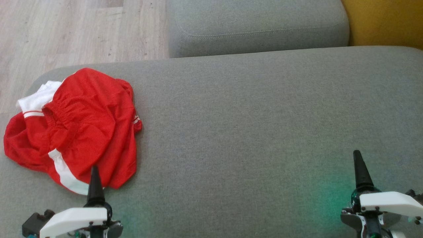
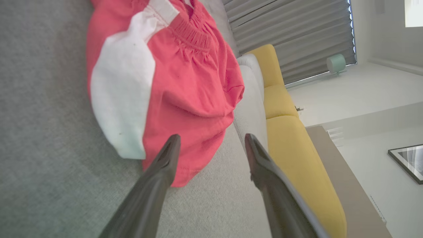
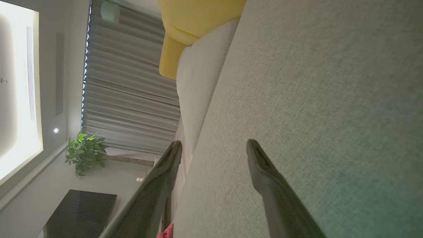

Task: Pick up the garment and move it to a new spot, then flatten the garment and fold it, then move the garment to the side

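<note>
Grey cushion (image 1: 248,115), red garment (image 1: 82,125) just beyond wide left pincer (image 2: 211,138), right pincer (image 3: 214,142) wide

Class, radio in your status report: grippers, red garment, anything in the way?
Left gripper open, at the near edge of the garment. Right gripper open above the grey cushion. Garment crumpled, not held. Nothing in the way.

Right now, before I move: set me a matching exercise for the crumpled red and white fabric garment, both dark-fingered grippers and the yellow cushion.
1 red and white fabric garment
2 left gripper
3 right gripper
4 yellow cushion

A open over bare grey fabric seat
B beyond the seat, far right
C bunched at the seat's left end
D open, at the garment's near edge

Pairs: 1-C, 2-D, 3-A, 4-B
</note>
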{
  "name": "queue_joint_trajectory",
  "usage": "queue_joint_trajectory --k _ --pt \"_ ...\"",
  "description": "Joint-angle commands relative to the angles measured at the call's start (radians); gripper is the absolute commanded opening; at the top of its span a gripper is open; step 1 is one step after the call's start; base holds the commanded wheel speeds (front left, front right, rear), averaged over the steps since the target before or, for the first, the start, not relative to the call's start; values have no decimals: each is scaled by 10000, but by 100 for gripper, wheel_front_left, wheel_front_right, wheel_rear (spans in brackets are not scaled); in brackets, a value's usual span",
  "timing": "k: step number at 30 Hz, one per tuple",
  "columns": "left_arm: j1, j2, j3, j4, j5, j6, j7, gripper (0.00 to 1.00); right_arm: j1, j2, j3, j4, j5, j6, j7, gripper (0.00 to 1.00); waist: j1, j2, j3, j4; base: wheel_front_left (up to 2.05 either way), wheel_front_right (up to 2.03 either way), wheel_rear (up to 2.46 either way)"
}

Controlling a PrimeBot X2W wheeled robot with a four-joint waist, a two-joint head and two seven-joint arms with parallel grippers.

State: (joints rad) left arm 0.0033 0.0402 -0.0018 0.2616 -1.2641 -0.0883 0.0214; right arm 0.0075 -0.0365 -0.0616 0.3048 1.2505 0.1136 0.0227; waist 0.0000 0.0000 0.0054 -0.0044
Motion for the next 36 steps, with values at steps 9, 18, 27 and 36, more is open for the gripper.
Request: queue_joint_trajectory --k 9,18,27,36 --pt "-590 61 -207 -641 1335 192 -364 100 -611 -65 340 -576 -1313 56 -367 100 0 0 -15 -29 0 0 0" --pt "-614 65 -433 -856 2372 339 -599 100 -643 -72 597 -599 -2377 67 -603 100 0 0 -31 -40 0 0 0" --pt "-658 69 -685 -1056 3503 481 -863 100 -687 -79 792 -647 -3499 79 -869 100 0 0 -35 -19 0 0 0" --pt "-677 74 -918 -1208 4715 662 -1127 100 -724 -87 944 -624 -4665 92 -1133 100 0 0 -44 -31 0 0 0"
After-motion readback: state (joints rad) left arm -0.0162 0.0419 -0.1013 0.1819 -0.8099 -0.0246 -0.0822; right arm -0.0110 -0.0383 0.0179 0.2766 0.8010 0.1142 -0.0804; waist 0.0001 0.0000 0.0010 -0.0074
